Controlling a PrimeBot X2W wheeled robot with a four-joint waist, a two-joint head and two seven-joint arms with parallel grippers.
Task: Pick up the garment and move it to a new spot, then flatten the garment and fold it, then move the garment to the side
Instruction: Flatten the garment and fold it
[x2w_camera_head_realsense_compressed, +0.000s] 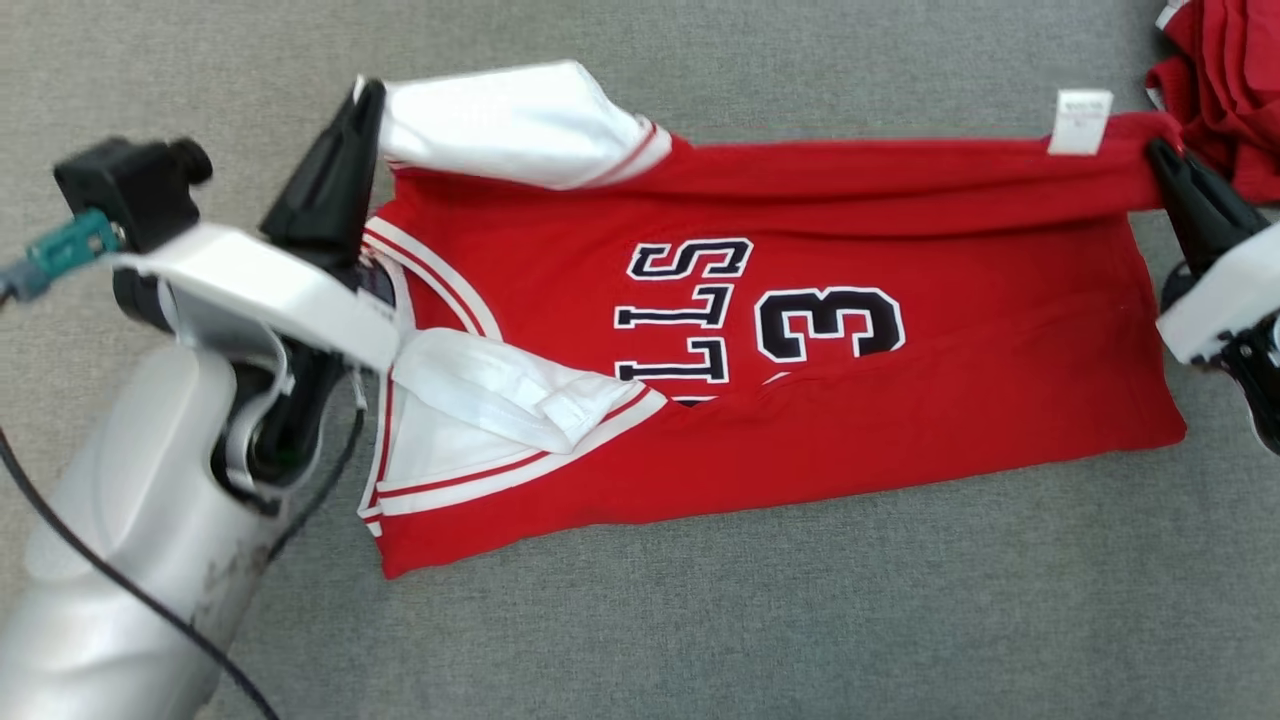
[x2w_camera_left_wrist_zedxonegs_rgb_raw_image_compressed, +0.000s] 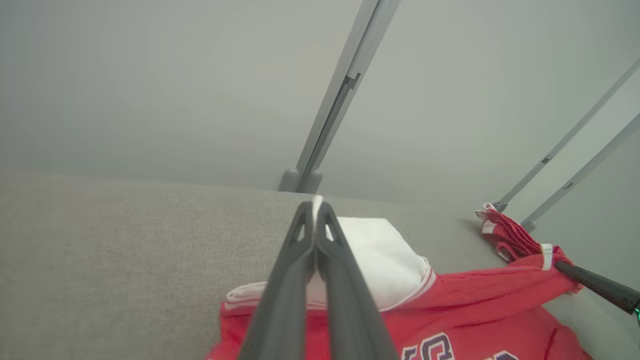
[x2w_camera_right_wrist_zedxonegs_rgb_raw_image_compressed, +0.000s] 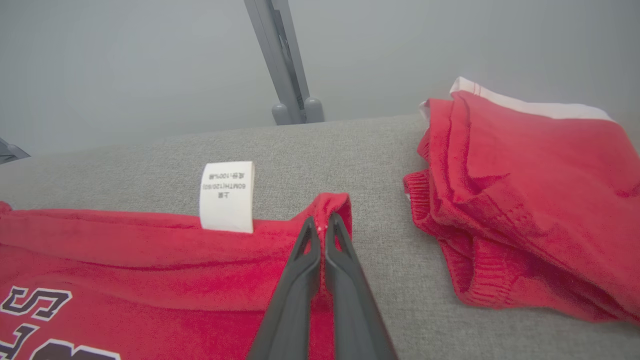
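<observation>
Folding well means drawing both pinched corners toward the robot together, level and taut, with no slack between. Left end effector (x2w_camera_head_realsense_compressed: 367, 100) is clamped on the jersey (x2w_camera_head_realsense_compressed: 800, 420) at its white sleeve, right end effector (x2w_camera_head_realsense_compressed: 1160, 152) on the hem corner; it lies mid-desk (x2w_camera_head_realsense_compressed: 700, 620). One jersey, two end effectors, one red pile (x2w_camera_head_realsense_compressed: 1225, 80) — possibly several pieces.

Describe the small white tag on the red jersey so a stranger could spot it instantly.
A red basketball jersey numbered 3 lies on the grey fabric surface. On its far folded edge, beside the right gripper pinching the hem, stands a small white rectangular label. Unlike the big white sleeves opposite, it carries tiny printed text.
</observation>
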